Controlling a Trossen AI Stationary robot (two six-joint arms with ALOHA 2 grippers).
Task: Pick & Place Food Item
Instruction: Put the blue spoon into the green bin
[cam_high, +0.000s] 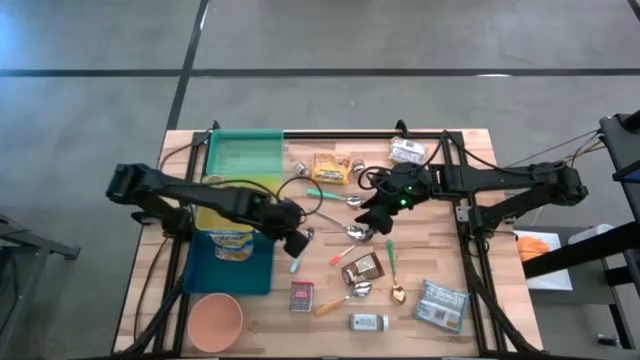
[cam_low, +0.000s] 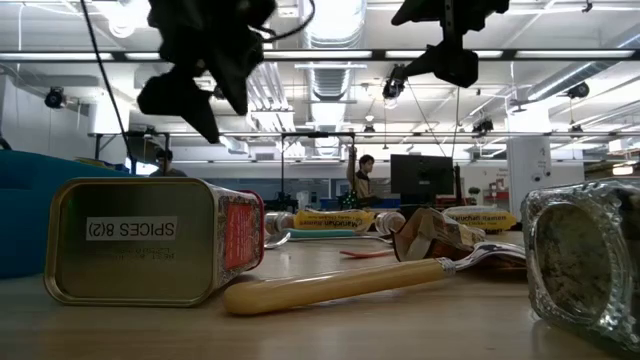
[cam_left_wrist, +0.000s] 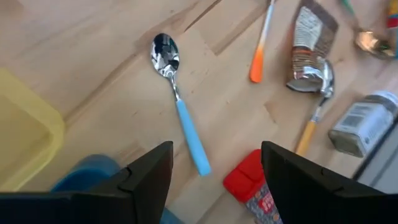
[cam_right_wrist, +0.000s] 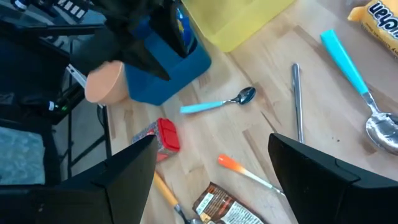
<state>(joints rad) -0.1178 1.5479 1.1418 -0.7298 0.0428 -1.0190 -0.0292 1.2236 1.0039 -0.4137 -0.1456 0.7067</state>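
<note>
Low view: tin (cam_low: 150, 240) labelled "SPICES 8(2)"

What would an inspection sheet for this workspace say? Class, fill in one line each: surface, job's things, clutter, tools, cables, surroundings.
Surface: wooden table, crowded.
Job's things: yellow snack bag, brown packet, pouch, white packet; a food pack lies in the blue tray.
Clutter: blue spoon, spice tin, jar, orange bowl, green bin, more spoons.
Tools: left tool open, empty, above the blue spoon; right tool open, empty, over mid-table.
Cables: black loops lie near the snack bag.
Surroundings: grey floor; a person stands far behind in the low view.
</note>
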